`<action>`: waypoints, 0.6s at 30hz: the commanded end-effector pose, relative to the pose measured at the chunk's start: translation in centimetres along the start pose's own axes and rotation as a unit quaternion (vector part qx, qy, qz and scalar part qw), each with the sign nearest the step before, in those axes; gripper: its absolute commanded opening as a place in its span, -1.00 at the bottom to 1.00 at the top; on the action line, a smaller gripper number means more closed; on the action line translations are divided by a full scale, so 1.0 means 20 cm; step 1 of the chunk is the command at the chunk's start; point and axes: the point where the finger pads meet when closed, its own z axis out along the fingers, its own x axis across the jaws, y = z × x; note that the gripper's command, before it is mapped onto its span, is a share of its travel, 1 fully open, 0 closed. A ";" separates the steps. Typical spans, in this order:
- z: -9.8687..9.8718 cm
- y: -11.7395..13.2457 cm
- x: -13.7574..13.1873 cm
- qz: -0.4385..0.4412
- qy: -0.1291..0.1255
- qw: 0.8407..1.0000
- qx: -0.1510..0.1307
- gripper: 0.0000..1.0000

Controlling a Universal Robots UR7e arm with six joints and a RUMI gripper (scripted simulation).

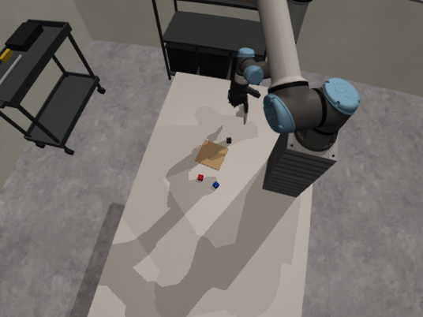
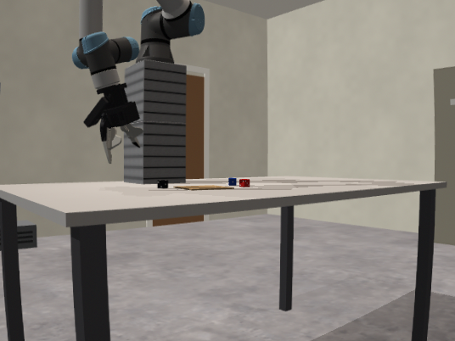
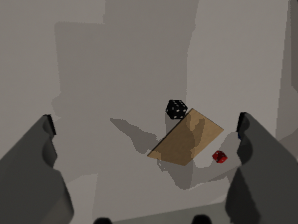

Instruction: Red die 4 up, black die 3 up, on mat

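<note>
The brown mat [image 1: 211,154] lies flat near the middle of the table; it also shows in the wrist view [image 3: 186,137]. The black die [image 1: 229,139] sits on the table just off the mat's far corner, beside the mat in the wrist view [image 3: 176,109]. The red die [image 1: 200,177] and the blue die [image 1: 215,184] sit on the table off the mat's near side. The red die shows in the wrist view [image 3: 219,157]; the blue die is hidden there. My gripper [image 1: 243,112] is open and empty, high above the table beyond the black die [image 2: 162,183]. It also shows in the exterior view [image 2: 120,144].
The arm's grey ribbed pedestal [image 1: 297,165] stands at the table's right edge. A black shelf unit [image 1: 209,39] stands behind the table's far end. A black cart [image 1: 37,79] stands on the floor to the left.
</note>
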 end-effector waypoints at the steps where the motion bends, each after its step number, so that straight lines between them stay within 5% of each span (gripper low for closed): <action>1: 0.01 0.07 0.06 -0.024 -0.029 0.999 0.023 1.00; 18: -0.06 0.30 0.35 -0.115 -0.114 0.983 0.083 1.00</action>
